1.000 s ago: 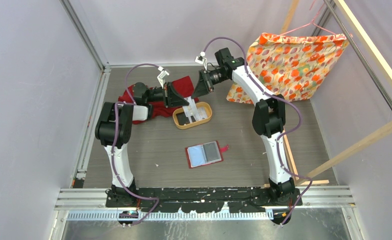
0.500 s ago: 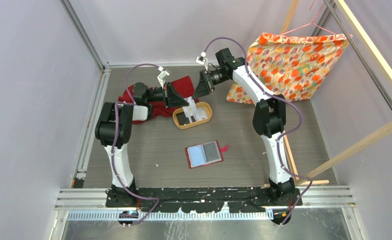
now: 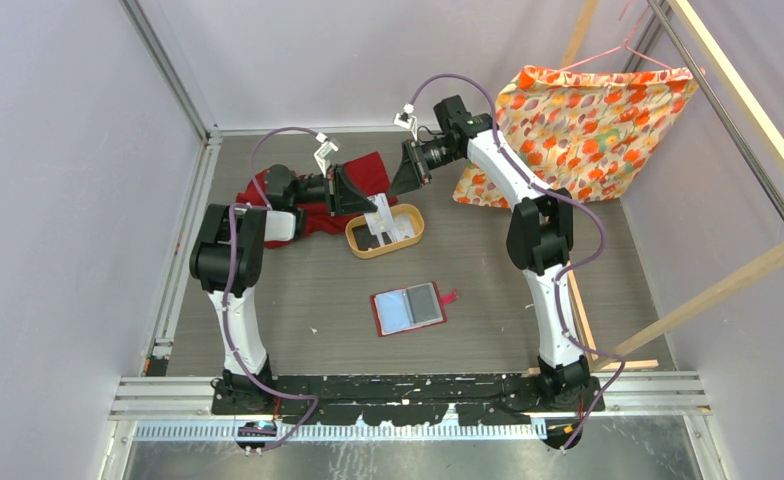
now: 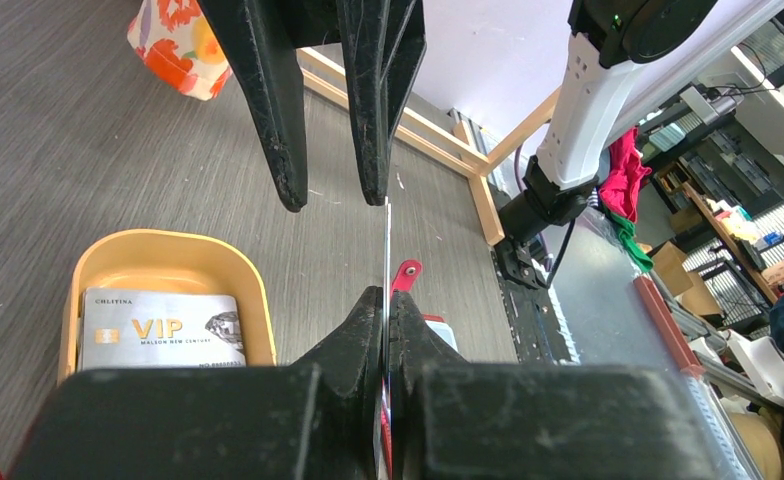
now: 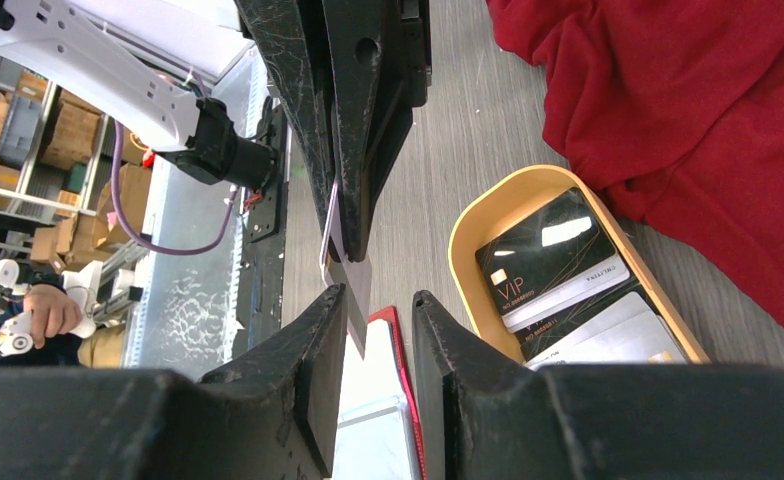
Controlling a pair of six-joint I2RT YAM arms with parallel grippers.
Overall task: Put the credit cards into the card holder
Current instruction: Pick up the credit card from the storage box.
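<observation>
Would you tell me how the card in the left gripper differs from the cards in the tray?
The held card stands on edge, clamped in the shut left gripper; the tray cards lie flat in the tan tray. The held card looks pale; one of them is black. All are thin rectangles.

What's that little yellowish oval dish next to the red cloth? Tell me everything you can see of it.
The tray is a shallow oval dish, tan outside and yellowish inside, smooth like wood or plastic, with a low upright rim. It sits flat on the grey wood-grain table, right beside the red cloth; whether they touch is unclear. Inside lie several overlapping credit cards: a black one and silvery ones, some printed VIP.
</observation>
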